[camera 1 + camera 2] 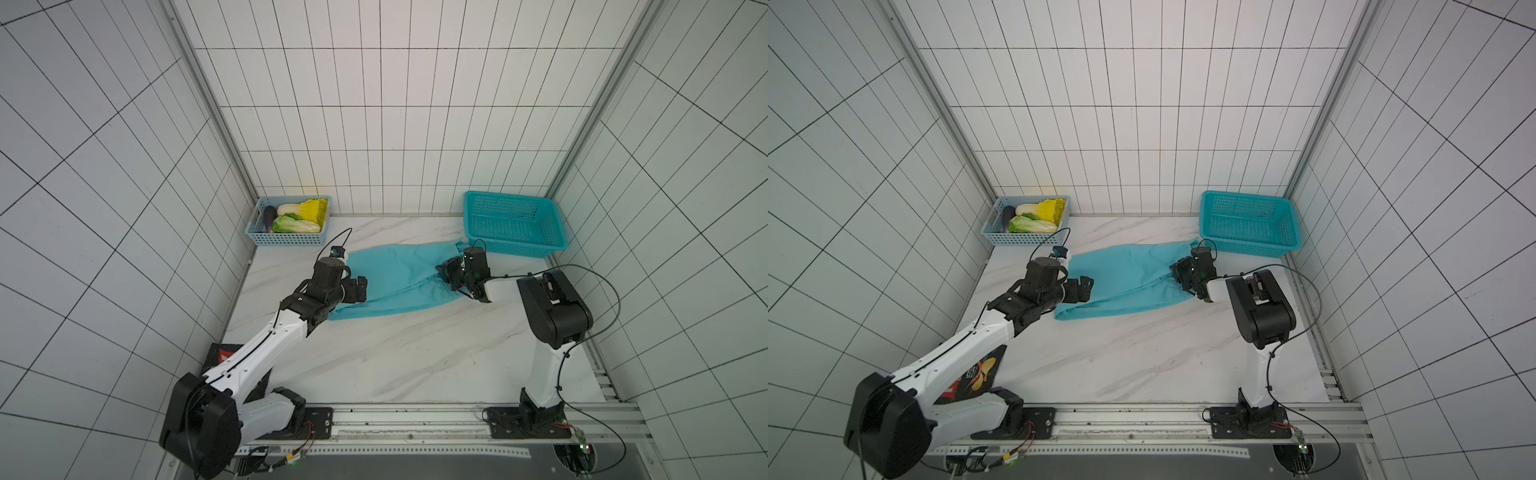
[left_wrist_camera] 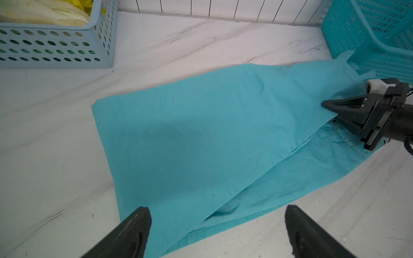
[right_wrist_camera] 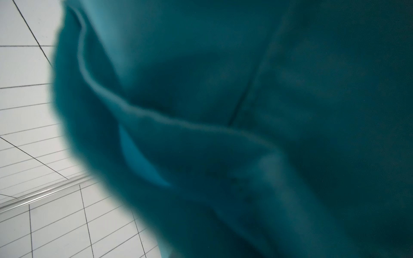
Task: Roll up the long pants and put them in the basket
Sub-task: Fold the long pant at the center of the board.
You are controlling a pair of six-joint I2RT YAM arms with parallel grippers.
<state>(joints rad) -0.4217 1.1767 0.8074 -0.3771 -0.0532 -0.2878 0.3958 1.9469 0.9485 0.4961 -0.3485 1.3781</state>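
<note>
While the right gripper (image 2: 328,109) is pinched tight on the top layer at its own end of the pants (image 1: 399,278), the left gripper (image 1: 360,287) hangs spread wide over the opposite end, holding nothing. Folded, the pants lie on the table (image 1: 415,353) with their long axis running from one gripper to the other, so the cloth stretches away from the right fingertips toward the left arm. That lifted edge belongs to the right arm; a roll would likely start there and travel leftward. Just behind the right gripper the teal basket (image 1: 515,245) crowds the cloth's corner — little room there — while the blue basket (image 1: 286,240) sits apart beyond the left gripper; bare table opens toward the arm bases.
</note>
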